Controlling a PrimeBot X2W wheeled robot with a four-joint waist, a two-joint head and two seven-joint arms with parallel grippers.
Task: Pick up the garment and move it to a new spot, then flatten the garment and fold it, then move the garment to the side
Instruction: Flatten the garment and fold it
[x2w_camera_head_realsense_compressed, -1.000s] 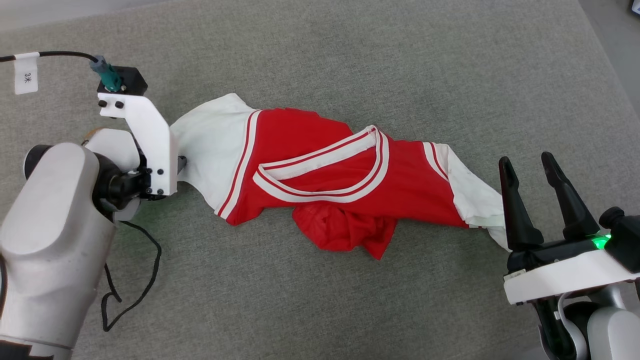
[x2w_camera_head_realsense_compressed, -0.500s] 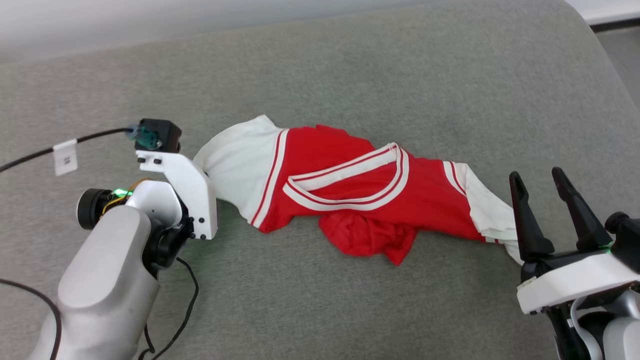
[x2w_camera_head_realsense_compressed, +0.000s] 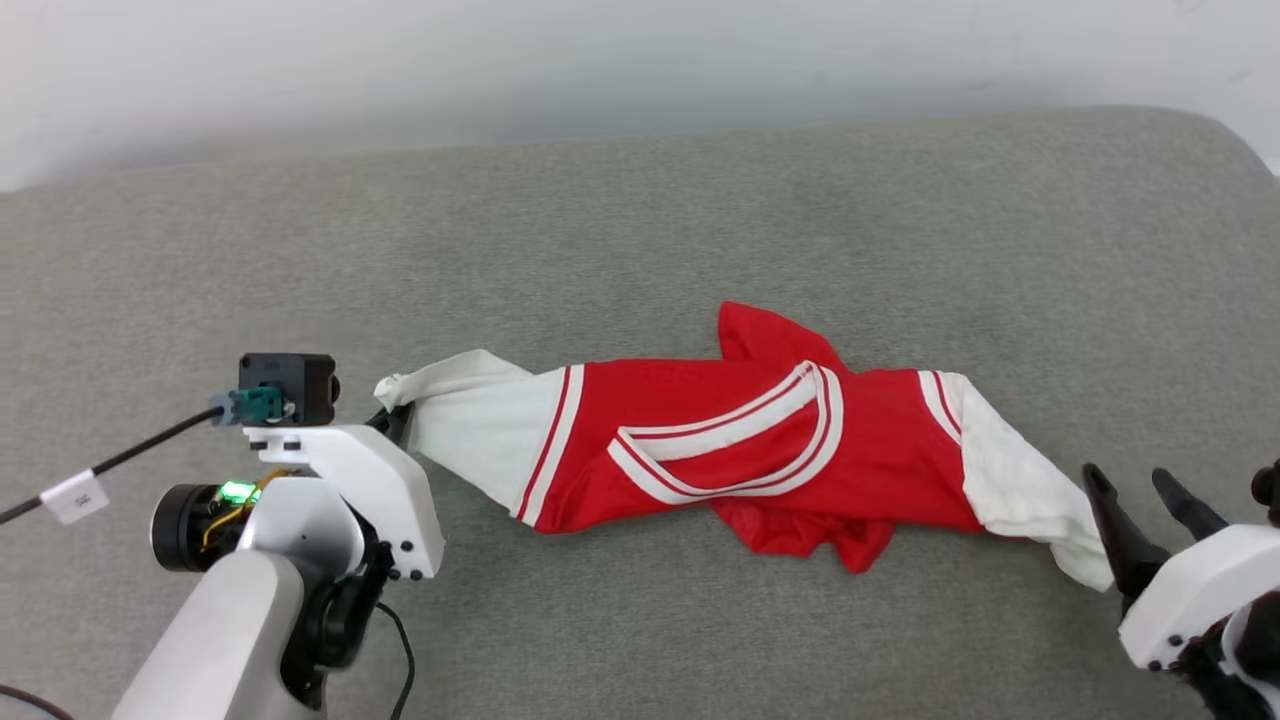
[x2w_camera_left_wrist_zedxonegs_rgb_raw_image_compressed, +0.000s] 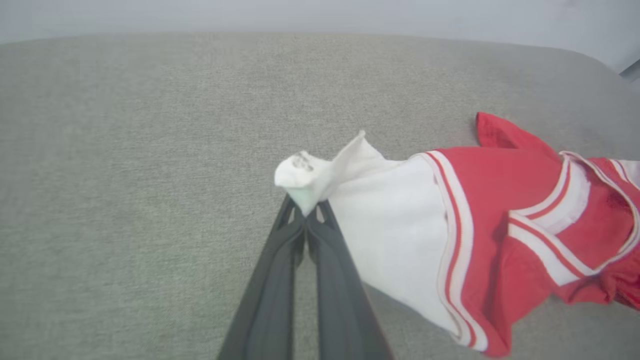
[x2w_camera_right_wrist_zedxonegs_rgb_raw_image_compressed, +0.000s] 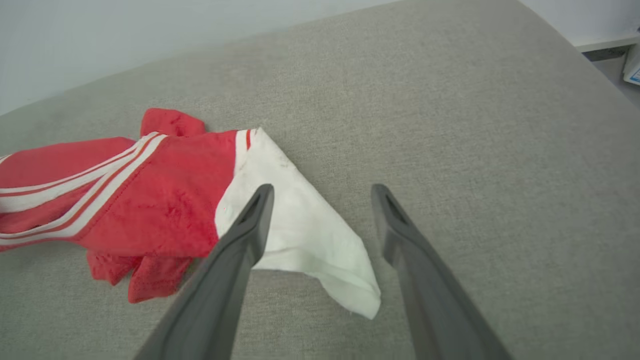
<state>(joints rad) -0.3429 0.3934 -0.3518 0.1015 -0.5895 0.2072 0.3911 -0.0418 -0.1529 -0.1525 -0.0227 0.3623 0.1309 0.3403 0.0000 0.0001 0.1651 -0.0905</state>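
The garment (x2w_camera_head_realsense_compressed: 740, 450) is a red top with white sleeves and red-and-white stripes, stretched left to right across the grey cushion. My left gripper (x2w_camera_left_wrist_zedxonegs_rgb_raw_image_compressed: 305, 217) is shut on the tip of its left white sleeve (x2w_camera_left_wrist_zedxonegs_rgb_raw_image_compressed: 305, 177), which bunches above the fingertips; in the head view that gripper (x2w_camera_head_realsense_compressed: 392, 422) sits at the sleeve's end. My right gripper (x2w_camera_right_wrist_zedxonegs_rgb_raw_image_compressed: 322, 192) stands open just above the right white sleeve (x2w_camera_right_wrist_zedxonegs_rgb_raw_image_compressed: 310, 240), whose corner lies between the two fingers. In the head view the right gripper (x2w_camera_head_realsense_compressed: 1135, 490) is at the lower right, beside the sleeve's end.
The grey fabric cushion (x2w_camera_head_realsense_compressed: 640, 230) spreads wide around the garment, its far edge meeting a pale wall (x2w_camera_head_realsense_compressed: 600, 60). A black cable with a white tag (x2w_camera_head_realsense_compressed: 75, 495) trails from my left wrist. The cushion's right corner rounds off (x2w_camera_head_realsense_compressed: 1230, 140).
My left gripper has shut on the left sleeve tip and pulled it, drawing the garment straighter. The head camera has tilted up, shifting the whole picture down. The right gripper stays open.
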